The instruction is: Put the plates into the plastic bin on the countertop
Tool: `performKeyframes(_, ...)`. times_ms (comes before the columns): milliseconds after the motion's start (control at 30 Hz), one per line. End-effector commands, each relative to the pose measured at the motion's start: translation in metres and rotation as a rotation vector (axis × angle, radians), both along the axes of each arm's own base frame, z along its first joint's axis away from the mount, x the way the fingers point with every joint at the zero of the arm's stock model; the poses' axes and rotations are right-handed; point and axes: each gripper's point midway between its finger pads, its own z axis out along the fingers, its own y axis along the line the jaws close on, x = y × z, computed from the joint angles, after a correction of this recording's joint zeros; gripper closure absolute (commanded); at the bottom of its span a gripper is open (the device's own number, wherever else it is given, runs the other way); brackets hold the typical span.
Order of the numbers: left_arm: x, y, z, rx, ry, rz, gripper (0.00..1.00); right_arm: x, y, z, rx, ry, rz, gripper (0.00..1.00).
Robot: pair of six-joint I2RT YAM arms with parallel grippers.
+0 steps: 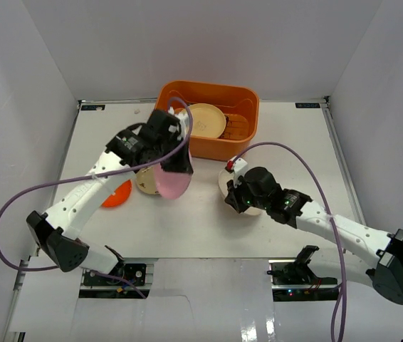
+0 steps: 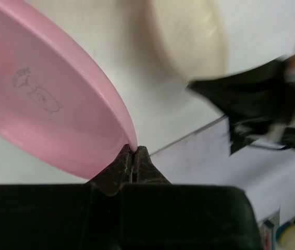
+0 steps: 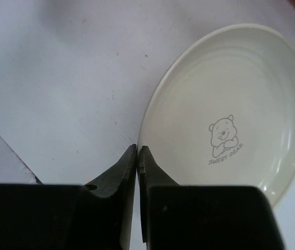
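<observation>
My left gripper [image 1: 175, 165] is shut on the rim of a round pink plate [image 1: 172, 183] and holds it tilted above the countertop [image 1: 201, 228], in front of the orange plastic bin [image 1: 241, 96]. The left wrist view shows the pink plate [image 2: 48, 99] pinched at the jaws [image 2: 133, 151]. A yellow-tan plate [image 1: 205, 120] leans inside the bin. My right gripper [image 1: 231, 191] is shut on the rim of a cream plate [image 1: 223, 187] with a bear print [image 3: 231, 114], above the countertop. The right wrist view shows that gripper [image 3: 137, 148] on the plate's left edge.
A small beige plate [image 1: 144, 182] and an orange-red plate [image 1: 118, 194] lie on the countertop under my left arm. A blurred cream plate [image 2: 189, 36] and my right arm [image 2: 262, 104] show in the left wrist view. White walls enclose the table.
</observation>
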Motion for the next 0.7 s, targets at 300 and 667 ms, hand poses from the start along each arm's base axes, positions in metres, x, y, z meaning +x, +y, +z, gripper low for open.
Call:
performKeyframes(300,0.152,-0.068,0.185,-0.130,-0.625,0.060,1.00,-0.011,-0.032,0.001,0.002,0.006,-0.117,0.92)
performKeyframes(667,0.272,-0.111,0.120,-0.023,-0.785,0.052,1.00,-0.027,-0.030,0.003,0.067,0.052,-0.098,0.92)
